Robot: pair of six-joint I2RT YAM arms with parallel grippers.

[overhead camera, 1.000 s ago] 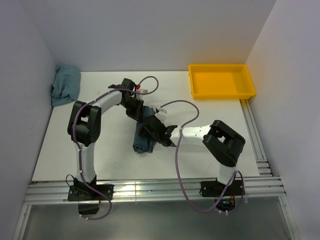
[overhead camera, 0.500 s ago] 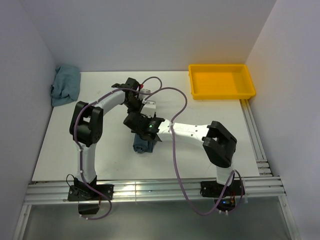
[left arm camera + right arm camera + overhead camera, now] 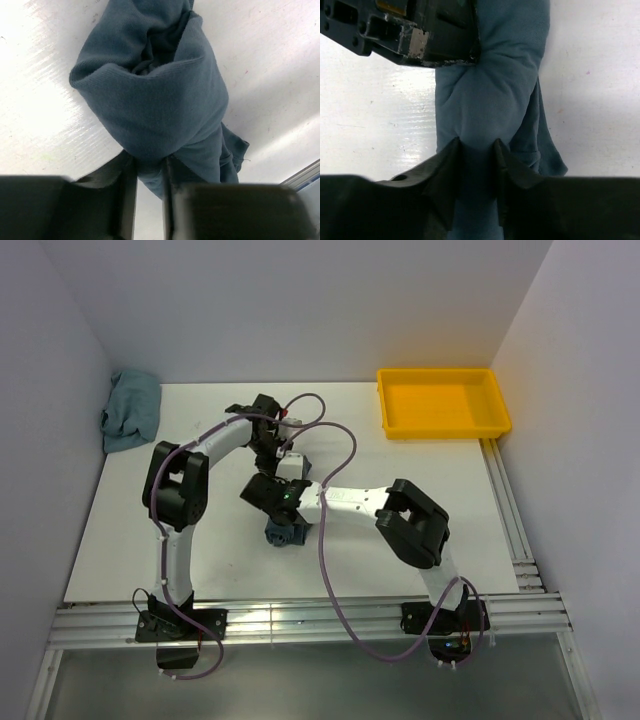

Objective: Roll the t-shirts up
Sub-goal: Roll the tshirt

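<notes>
Over the table (image 3: pixel 200 550), from the top camera, you are crowding both arms onto the dark slate t-shirt (image 3: pixel 284 534), which is lying near the middle as a narrow bundle, mostly hidden beneath them. Your left gripper (image 3: pixel 278 454) is sitting at its far end. Your right gripper (image 3: pixel 268 496) is sitting just nearer, its arm stretching in from the right. The jaws are too small to read here. A second t-shirt (image 3: pixel 130 410), paler teal, is lying crumpled in the far left corner, and the yellow tray (image 3: pixel 445 432) is standing well apart at the far right.

At the left wrist, you are pinching a fold of the dark shirt between the left fingers (image 3: pixel 127 200). The claw is clenched on cloth, and the rest is bulging beyond it as a thick, twisted lump.

At the right wrist, your right fingers (image 3: pixel 445 175) are likewise clamping the bundle across its width, with the left claw touching the same cloth just beyond.

Judging by this, you are midway through rolling the first shirt, which is looking bunched rather than neatly wound. The next move is calling for both arms working together, turning the bundle evenly without pulling it apart or shedding the loose hem trailing at one side. The paler shirt is not yet rolled.
</notes>
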